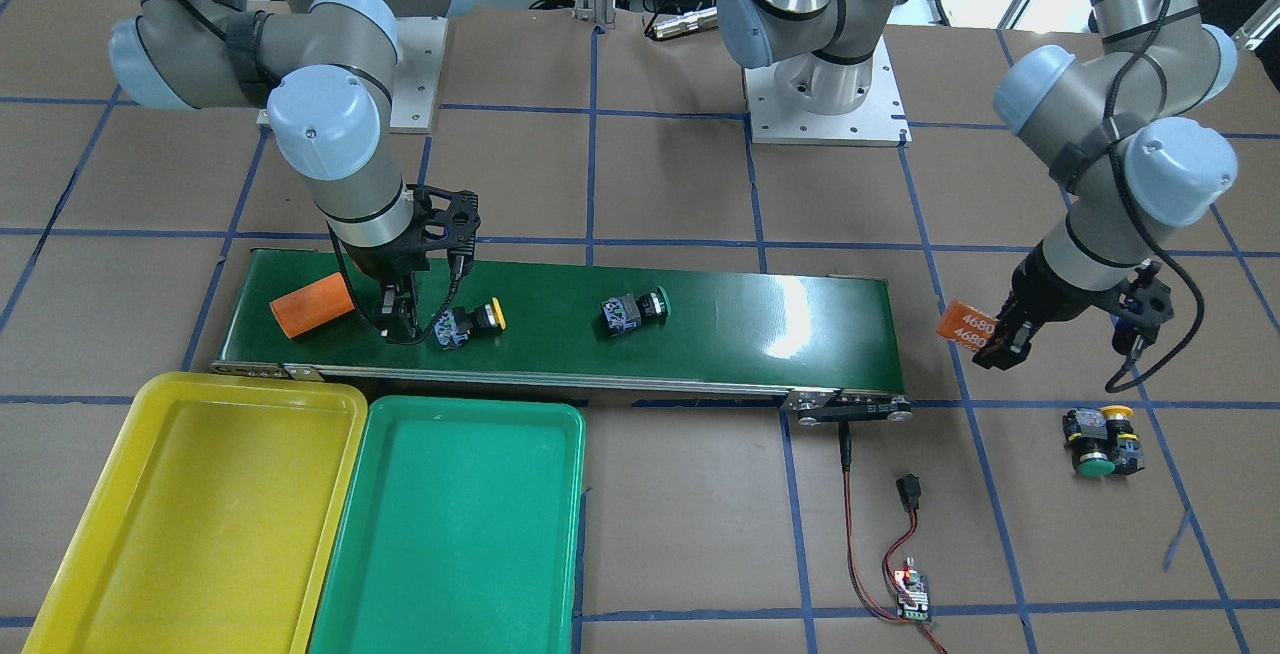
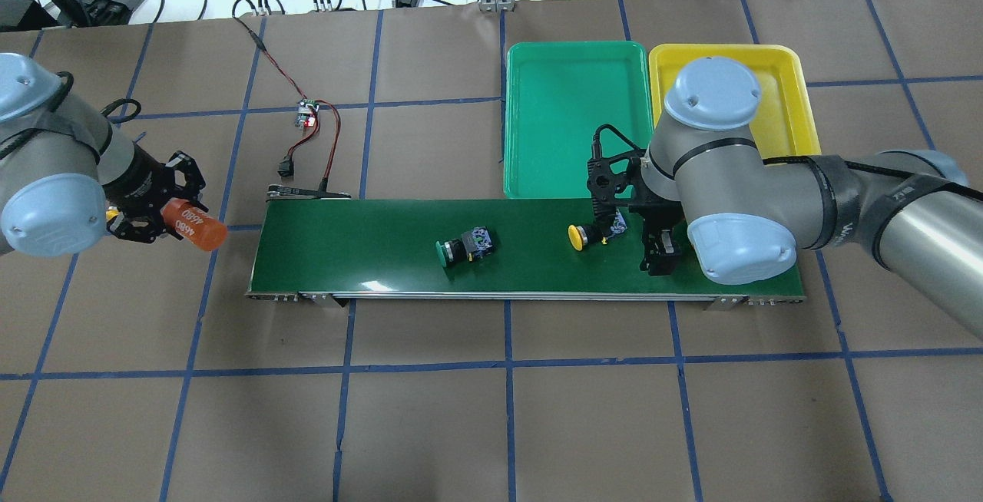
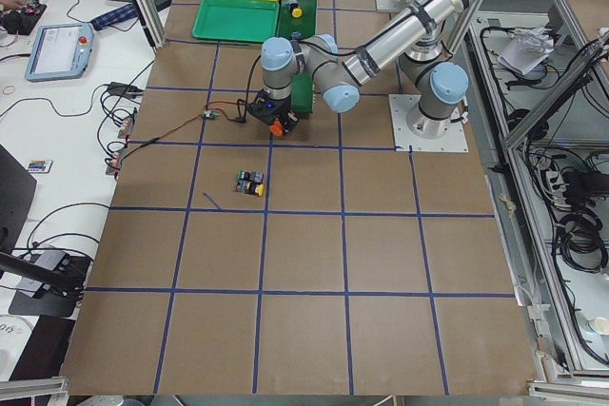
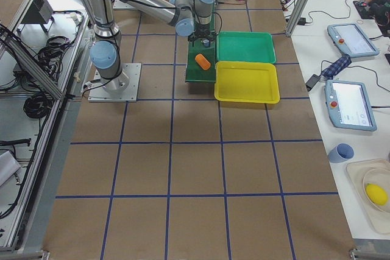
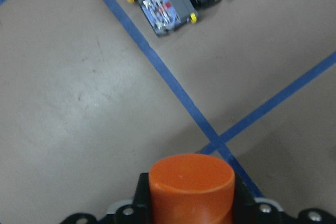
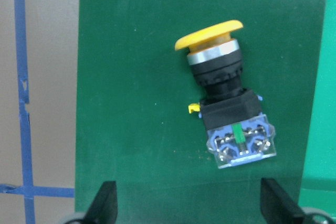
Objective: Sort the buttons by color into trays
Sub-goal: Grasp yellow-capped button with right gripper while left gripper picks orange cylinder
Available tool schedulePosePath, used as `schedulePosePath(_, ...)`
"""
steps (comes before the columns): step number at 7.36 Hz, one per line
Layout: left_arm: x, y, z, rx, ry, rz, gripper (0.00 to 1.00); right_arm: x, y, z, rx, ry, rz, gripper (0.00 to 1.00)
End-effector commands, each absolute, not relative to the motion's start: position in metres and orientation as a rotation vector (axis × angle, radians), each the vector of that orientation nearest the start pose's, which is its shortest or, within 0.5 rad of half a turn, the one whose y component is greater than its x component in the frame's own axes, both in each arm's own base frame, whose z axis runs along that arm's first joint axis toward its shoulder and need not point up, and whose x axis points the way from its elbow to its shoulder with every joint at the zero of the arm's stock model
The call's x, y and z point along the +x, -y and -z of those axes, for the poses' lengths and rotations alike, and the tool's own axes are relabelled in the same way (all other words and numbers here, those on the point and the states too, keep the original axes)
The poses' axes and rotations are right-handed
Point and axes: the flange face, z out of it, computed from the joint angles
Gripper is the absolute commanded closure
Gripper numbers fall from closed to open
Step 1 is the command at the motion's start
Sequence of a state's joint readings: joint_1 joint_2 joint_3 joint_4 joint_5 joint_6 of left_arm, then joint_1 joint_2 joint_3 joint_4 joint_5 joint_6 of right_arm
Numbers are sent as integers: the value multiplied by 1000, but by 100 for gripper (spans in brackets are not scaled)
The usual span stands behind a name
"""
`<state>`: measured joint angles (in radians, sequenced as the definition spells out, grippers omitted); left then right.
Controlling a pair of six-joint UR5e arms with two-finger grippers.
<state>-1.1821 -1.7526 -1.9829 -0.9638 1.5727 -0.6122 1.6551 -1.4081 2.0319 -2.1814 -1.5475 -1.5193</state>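
Just ahead of the right gripper [image 6: 191, 211], in line with the gap between its wide-apart jaws, a yellow button [image 6: 226, 93] lies on its side on the conveyor belt [image 6: 131, 77], untouched. The left gripper [image 1: 1003, 336] is clamped on an orange cylinder [image 1: 964, 324]; two more buttons [image 1: 1090, 434] lie on the table [image 1: 700, 184] near it.

Long dark-green conveyor belt [image 1: 760, 334]: bare from the green-capped push-button [image 1: 632, 311] to the end near the left arm [image 1: 1130, 184] — widest gap. Opposite end crowded: yellow-capped push-button [image 1: 472, 321], right claw [image 1: 397, 322] just beside it with fingers spread, plain orange cylinder [image 1: 310, 306] beyond, right arm [image 1: 330, 124] overhead. Bright yellow plastic tray [image 1: 150, 399] and green plastic tray [image 1: 470, 412] touch, along the belt's long edge. Off the belt, the left claw [image 1: 1002, 339] clamps an orange cylinder marked 4680 [image 1: 965, 326] — bare brown worktop [image 1: 680, 184] between it and a touching pair of push-buttons [image 1: 1100, 431]. A small wired circuit board [image 1: 912, 589] lies off the belt's corner.
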Motion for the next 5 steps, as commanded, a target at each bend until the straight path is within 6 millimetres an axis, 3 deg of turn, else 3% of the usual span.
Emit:
schedulePosePath(1,-10,510,-264,-1627,-2682,-33,89,176,477,-252,-2252,-2177,38,5)
schedulePosePath(3,-54,509,-247,-1702,-2684,-161,88,177,477,-251,-2252,-2180,47,5)
schedulePosePath(5,-72,511,-245,-1811,-2625,-190,88,176,478,-246,-2252,-2174,35,10)
